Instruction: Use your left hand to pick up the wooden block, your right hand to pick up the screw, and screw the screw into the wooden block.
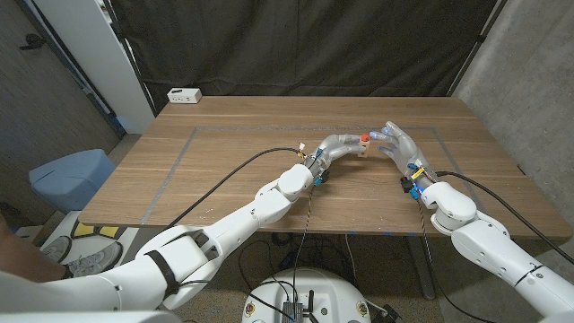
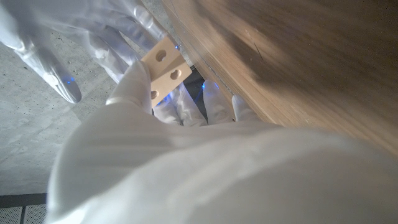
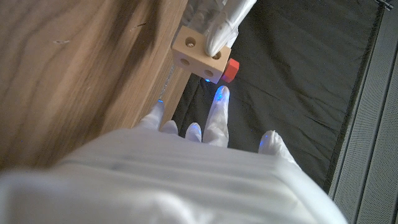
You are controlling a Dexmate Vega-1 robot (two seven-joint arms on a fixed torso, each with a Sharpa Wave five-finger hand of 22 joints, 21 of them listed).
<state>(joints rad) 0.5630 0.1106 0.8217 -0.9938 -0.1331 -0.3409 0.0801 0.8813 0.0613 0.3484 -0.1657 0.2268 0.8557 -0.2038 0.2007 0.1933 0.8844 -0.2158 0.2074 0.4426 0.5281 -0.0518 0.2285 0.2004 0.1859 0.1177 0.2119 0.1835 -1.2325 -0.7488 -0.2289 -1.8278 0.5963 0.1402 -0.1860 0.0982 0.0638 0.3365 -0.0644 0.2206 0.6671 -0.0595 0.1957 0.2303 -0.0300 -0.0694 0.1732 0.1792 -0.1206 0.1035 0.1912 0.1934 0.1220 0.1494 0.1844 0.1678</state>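
While gripped in the left hand (image 1: 336, 147) above the worktop (image 1: 224, 179), wooden block (image 1: 360, 149) sits just past the right hand's fingertips (image 3: 221, 94). Holed faces showing. Red-headed screw (image 3: 231, 70) already stuck in the block's side, head poking up, away from the worktop. Right hand open, fingers spread, holding nothing, very near the screw, maybe touching; hard to tell. Screw's long line seems to point up from block. Probably needs a pinch and a twist next. Brown wood worktop below, black curtain (image 1: 314, 45) behind, grey wall (image 1: 529, 81) beside.
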